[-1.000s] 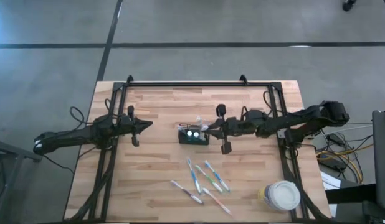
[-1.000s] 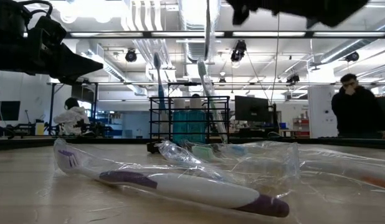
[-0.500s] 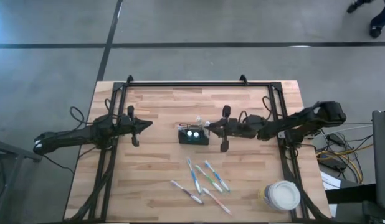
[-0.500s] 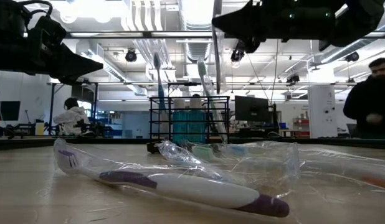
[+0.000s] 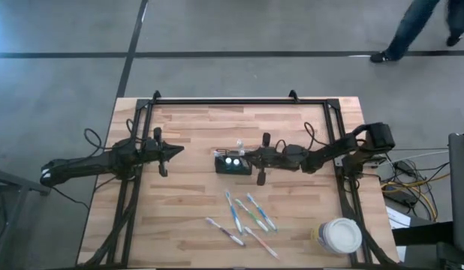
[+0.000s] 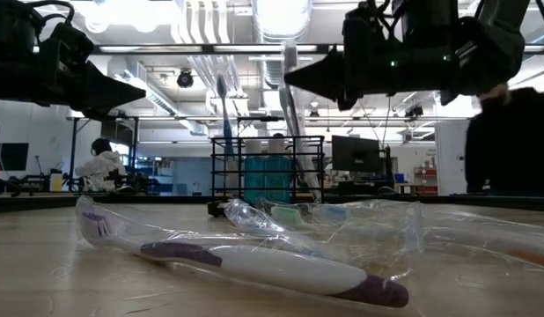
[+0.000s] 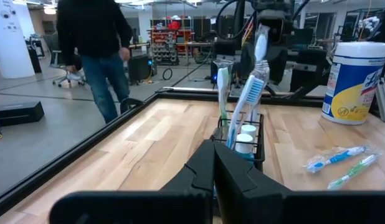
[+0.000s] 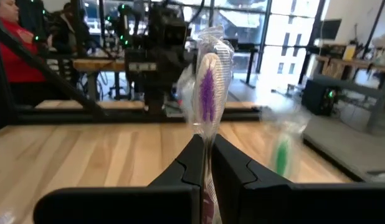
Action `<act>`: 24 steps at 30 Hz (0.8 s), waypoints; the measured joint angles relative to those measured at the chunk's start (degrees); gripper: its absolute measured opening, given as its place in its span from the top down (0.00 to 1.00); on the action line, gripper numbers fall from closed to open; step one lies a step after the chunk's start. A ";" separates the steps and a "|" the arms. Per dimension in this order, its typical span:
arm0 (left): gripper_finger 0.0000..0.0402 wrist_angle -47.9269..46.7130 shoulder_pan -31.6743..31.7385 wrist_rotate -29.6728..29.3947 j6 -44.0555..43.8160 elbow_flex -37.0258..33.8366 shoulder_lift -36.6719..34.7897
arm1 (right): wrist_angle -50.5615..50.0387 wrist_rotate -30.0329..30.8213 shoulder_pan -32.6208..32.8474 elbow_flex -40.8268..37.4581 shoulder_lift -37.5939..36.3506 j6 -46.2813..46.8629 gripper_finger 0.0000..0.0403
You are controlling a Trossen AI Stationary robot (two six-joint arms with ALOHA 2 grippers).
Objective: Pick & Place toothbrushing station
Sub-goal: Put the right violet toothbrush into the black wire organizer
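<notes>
The toothbrushing station, a small black wire-mesh caddy [image 5: 232,163] [image 7: 243,138], stands mid-table with a green and a blue toothbrush upright in it. My right gripper [image 5: 252,156] [image 8: 207,142] hovers level just right of the caddy, above the table, shut on a clear-wrapped white-and-purple toothbrush [image 8: 208,87]. My left gripper [image 5: 179,150] [image 7: 214,150] waits shut and level to the caddy's left, touching nothing. Several wrapped toothbrushes [image 5: 245,217] lie flat on the wood near the front. My right gripper pinches the wrapped toothbrush between its two fingers, on the shaft [image 8: 207,144] below the purple-striped upper end. The fingers come level from the table's right and lie across the brush. The brush stands upright, lifted clear of the table; the fingers hide its lower part.
A round white-lidded tub [image 5: 338,236] [image 7: 353,81] stands at the front right corner. A black frame rail [image 5: 239,101] runs along the table's far edge and sides. A person [image 7: 93,43] walks in the room beyond. Bare wood lies between the caddy and the far rail.
My right gripper has come down with the wrapped toothbrush and tipped toward level, drawing a little closer to the caddy from the right. It stays shut, and the brush stays upright.
</notes>
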 joint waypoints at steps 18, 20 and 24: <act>0.99 -0.02 0.01 0.33 -0.06 0.00 0.00 | -5.01 0.88 0.66 -0.02 2.69 3.27 0.97; 0.99 -0.01 0.00 0.33 -0.28 0.00 0.00 | -5.04 0.88 0.66 -0.02 2.69 3.29 0.97; 0.99 0.00 0.02 0.31 -0.27 0.00 0.00 | -5.33 0.86 0.66 -0.02 2.66 3.40 0.97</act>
